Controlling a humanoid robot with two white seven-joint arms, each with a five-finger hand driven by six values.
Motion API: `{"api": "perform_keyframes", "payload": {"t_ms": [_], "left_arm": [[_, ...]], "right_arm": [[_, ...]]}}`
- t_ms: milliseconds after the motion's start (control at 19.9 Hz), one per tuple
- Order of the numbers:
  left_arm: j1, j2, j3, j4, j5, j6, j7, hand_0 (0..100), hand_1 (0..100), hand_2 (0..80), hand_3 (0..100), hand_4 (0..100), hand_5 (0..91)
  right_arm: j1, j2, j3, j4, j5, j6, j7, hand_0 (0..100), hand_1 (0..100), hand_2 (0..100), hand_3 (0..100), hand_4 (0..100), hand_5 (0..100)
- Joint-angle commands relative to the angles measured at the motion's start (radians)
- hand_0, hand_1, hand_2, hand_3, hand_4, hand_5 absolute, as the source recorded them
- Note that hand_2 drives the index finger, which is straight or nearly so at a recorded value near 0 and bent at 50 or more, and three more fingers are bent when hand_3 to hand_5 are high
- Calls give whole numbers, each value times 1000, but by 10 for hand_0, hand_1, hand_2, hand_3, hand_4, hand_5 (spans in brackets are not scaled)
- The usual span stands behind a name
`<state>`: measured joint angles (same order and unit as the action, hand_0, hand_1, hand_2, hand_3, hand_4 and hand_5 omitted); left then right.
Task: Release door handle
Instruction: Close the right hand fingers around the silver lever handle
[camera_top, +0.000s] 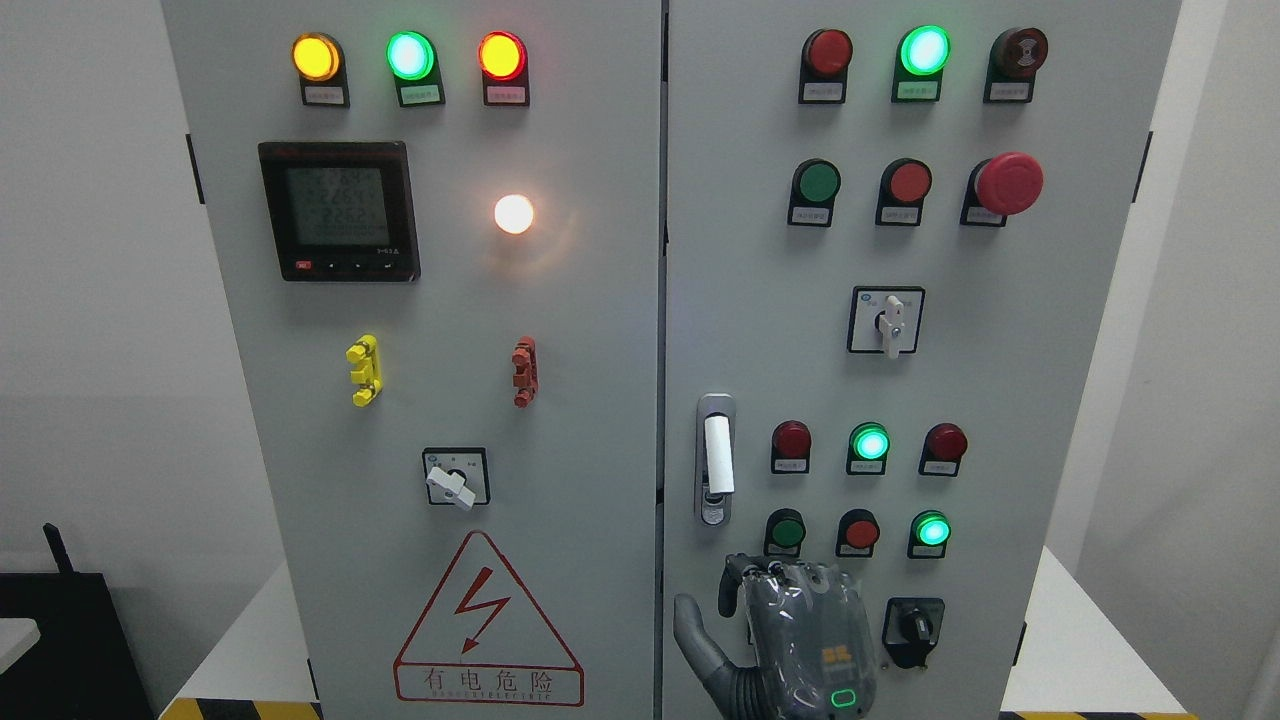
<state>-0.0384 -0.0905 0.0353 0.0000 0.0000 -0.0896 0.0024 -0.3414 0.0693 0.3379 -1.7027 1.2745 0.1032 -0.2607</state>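
Warning triangle on left door: lightning bolt, "有电危险". Meter display: "2262".

Head-on, close before cabinet doors.

Your right hand: raised at bottom centre, back toward you, fingers loosely curled, holding nothing.
Door handle: above the hand, apart from it, upright on the cabinet's right door.

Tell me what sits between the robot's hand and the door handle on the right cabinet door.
Nothing. In the head view, only bare grey door panel separates the right hand from the door handle above it; the hand is below the handle, not touching it.
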Motion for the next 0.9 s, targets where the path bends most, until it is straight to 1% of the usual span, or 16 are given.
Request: {"api": "perform_keyframes", "payload": {"t_ms": [0, 150, 301, 501, 652, 852], "left_arm": [[0, 0, 0, -9, -28, -1, 1, 120, 389, 0, 0, 0, 0], [0, 0, 0, -9, -28, -1, 1, 120, 389, 0, 0, 0, 0], [0, 0, 0, -9, -28, -1, 1, 120, 389, 0, 0, 0, 0], [-1, 0, 0, -9, -28, -1, 1, 120, 389, 0, 0, 0, 0], [0, 0, 0, -9, -28, -1, 1, 120, 389, 0, 0, 0, 0], [0, 0, 0, -9, -28, -1, 1, 120, 389, 0, 0, 0, 0]], "right_arm": [[-45, 4, -36, -9, -1, 1, 11, 350, 400, 1000, 1000, 1000, 1000], [-50, 4, -37, -12, -1, 1, -3, 322, 412, 1000, 1000, 1000, 1000], [-68, 3, -37, -21, -1, 1, 1, 311, 419, 1000, 1000, 1000, 1000], [-90, 3, -31, -23, 6, -2, 0, 279, 478, 1000, 1000, 1000, 1000], [-100, 0, -26, -23, 9, -17, 0, 276, 478, 1000, 1000, 1000, 999], [-117, 0, -25, -20, 11, -16, 9, 282, 469, 1000, 1000, 1000, 998]]}}
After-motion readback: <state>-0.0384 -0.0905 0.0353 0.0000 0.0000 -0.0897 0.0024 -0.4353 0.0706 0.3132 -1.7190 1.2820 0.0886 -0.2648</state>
